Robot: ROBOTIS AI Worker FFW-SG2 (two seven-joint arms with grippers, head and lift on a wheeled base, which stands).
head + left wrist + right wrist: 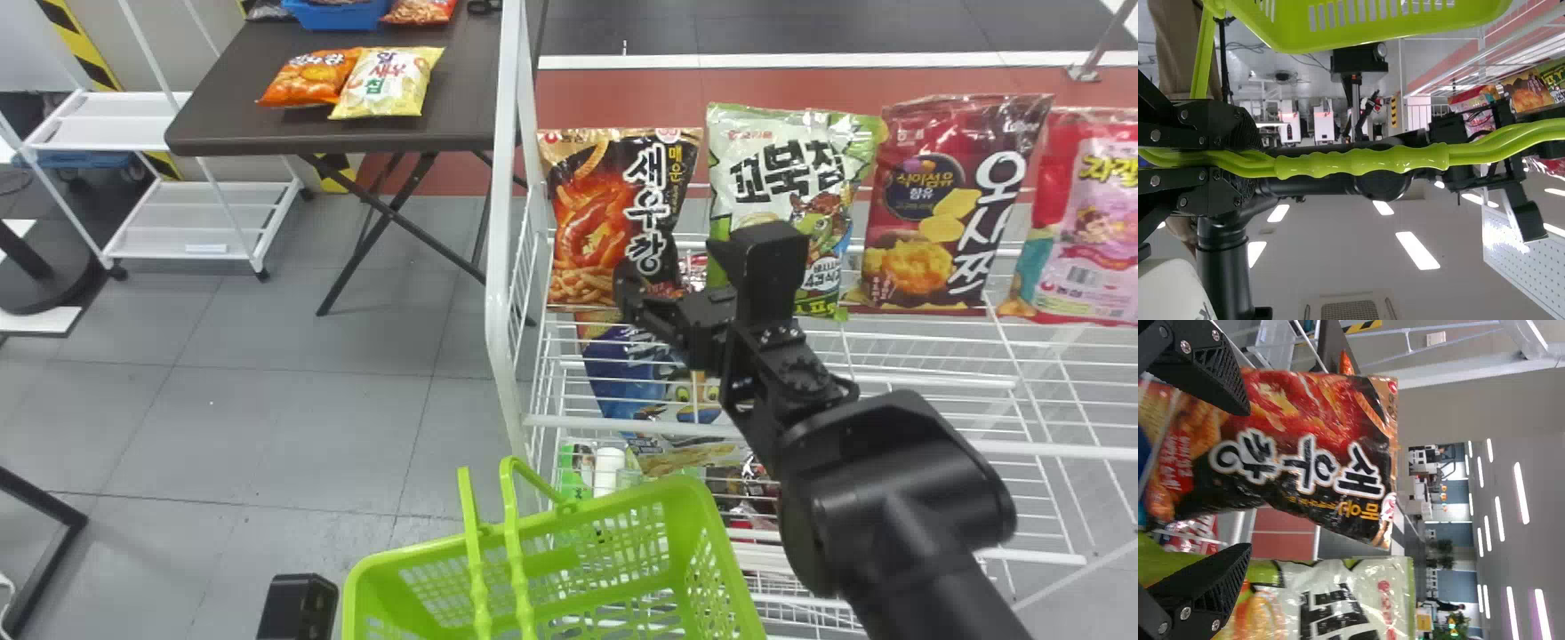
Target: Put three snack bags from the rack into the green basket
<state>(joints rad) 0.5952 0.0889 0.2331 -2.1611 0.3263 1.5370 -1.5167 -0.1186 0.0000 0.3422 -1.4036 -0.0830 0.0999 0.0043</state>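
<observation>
"Foremost comes the thick, jointed black right arm [898, 498]," said one. "And its pincer?"

"Wide. The right pincer [1248, 480] has its two flat fingers well apart, nothing between them."

"Where are the snack bags?"

"Just beyond it, upright on the white wire rack [500, 284]. One finger overlaps a glossy black-and-orange bag [591, 222], the other the edge of a green-and-white bag [765, 151]. To the pincer's right stand a dark red bag [916, 204] and a pink one [1098, 213]."

"And the basket?"

"Below the right pincer and to its left: an open basket of bright green plastic [622, 508]. The left pincer [1248, 160] is closed on its slim, ribbed green handle [1361, 161]."

"Which step would that be?"

"Lining up for a grasp, most likely on the black-and-orange bag."

"What does the next move ask?"

"A small shift left, probably, so that both fingers flank that one bag and spare its green-and-white neighbour. Then forward, a gentle squeeze, and a lift clear of the rack before the basket."
</observation>
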